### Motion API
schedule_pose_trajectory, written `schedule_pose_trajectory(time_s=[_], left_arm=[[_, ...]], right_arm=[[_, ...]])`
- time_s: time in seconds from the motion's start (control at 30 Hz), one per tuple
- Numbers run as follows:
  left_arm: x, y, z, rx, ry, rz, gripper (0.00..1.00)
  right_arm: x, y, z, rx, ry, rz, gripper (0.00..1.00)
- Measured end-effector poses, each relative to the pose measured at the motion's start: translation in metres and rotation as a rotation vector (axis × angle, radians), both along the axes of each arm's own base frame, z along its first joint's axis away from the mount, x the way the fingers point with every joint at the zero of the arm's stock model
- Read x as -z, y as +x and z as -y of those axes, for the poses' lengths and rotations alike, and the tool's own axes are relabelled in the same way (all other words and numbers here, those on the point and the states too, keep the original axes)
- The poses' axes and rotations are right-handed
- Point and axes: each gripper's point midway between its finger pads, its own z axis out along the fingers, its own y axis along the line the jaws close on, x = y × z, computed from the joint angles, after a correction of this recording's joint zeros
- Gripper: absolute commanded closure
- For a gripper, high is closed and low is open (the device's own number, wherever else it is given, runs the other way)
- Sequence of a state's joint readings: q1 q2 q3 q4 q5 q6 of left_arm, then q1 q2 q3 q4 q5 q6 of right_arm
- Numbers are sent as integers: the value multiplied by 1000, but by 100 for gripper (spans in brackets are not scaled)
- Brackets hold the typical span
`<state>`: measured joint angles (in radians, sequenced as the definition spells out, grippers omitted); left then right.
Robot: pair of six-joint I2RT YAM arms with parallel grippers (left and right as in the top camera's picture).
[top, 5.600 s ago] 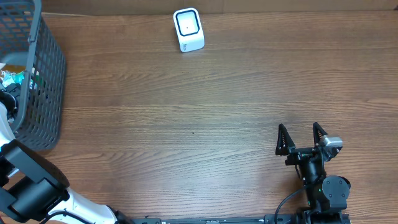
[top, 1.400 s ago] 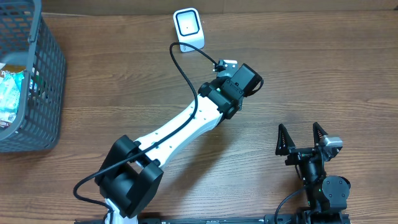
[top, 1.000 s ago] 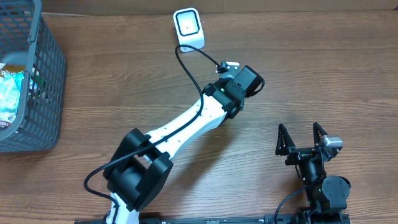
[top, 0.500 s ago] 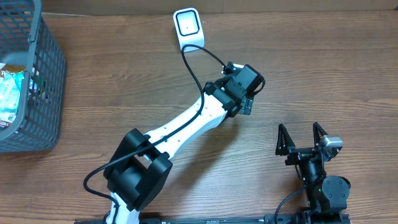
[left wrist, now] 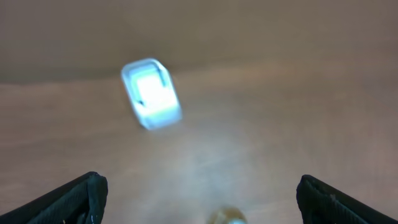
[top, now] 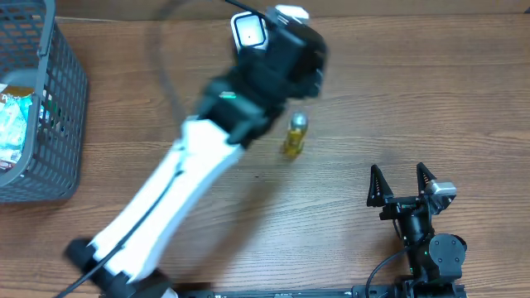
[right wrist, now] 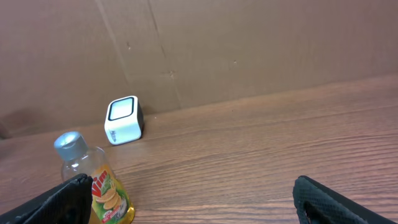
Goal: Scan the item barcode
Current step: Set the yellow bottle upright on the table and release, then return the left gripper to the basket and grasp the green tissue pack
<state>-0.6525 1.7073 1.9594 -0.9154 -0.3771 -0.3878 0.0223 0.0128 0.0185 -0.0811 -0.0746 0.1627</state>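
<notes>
1. Item: a small yellow bottle [top: 294, 135] with a grey cap stands upright on the wooden table [top: 397, 91], near the middle, touching neither claw.
2. Label, right wrist view: red letters read "Vim" above a picture of tan and red food. The rest of the print is too small to read.
3. The scanner [top: 248, 31], a white box with a dark-framed window, sits at the far edge of the table, well apart from the bottle. The marking on its side is illegible.
4. Left gripper [left wrist: 199, 199]: fingers spread wide with nothing between them. Its camera looks down on the scanner, and the bottle cap shows just at the lower edge. The view is blurred.
5. Overhead, the blurred left arm [top: 190, 165] crosses the table, and its wrist overlaps the scanner's right side.
6. Right gripper [top: 402, 184]: fingers apart and empty, near the front edge, right of the bottle.
7. A dark mesh basket [top: 58, 108] stands at far left with packets inside. Their print is unreadable.
8. A brown cardboard wall [right wrist: 249, 43] backs the table.
</notes>
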Motion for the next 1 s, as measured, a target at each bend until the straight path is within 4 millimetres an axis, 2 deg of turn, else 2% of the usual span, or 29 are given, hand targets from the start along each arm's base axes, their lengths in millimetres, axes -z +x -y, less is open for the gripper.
schedule_pose_trajectory(time_s=[0.1,0.2,0.23,0.33,0.4,0.43,0.5,0.63,0.7,0.77,0.87,1.0], left_arm=[[-48,8,-58,-124,-54,99,0],[-84,13,-130,-282,-85,180,0],[-94,13,-159,-348,-90,204,1],[-108,6,-243,-543,-79,245,0],[-106,-4,-294,-668,-55,234,0],[-102,-12,-321,-734,-43,217,1],[-91,-26,-360,-829,-30,169,1],[-60,-56,-428,-995,-37,52,0],[-43,-64,-457,-1054,-65,-1,0],[-18,-67,-481,-1083,-115,-72,0],[28,-63,-504,-1087,-200,-198,0],[94,-54,-518,-1046,-286,-381,0]], right_arm=[[0,0,0,0,0,0,0],[0,0,0,0,0,0,0],[0,0,0,0,0,0,0],[0,0,0,0,0,0,0],[0,0,0,0,0,0,0],[0,0,0,0,0,0,0],[0,0,0,0,0,0,0],[0,0,0,0,0,0,0],[0,0,0,0,0,0,0],[0,0,0,0,0,1,0],[0,0,0,0,0,0,0],[0,0,0,0,0,0,0]])
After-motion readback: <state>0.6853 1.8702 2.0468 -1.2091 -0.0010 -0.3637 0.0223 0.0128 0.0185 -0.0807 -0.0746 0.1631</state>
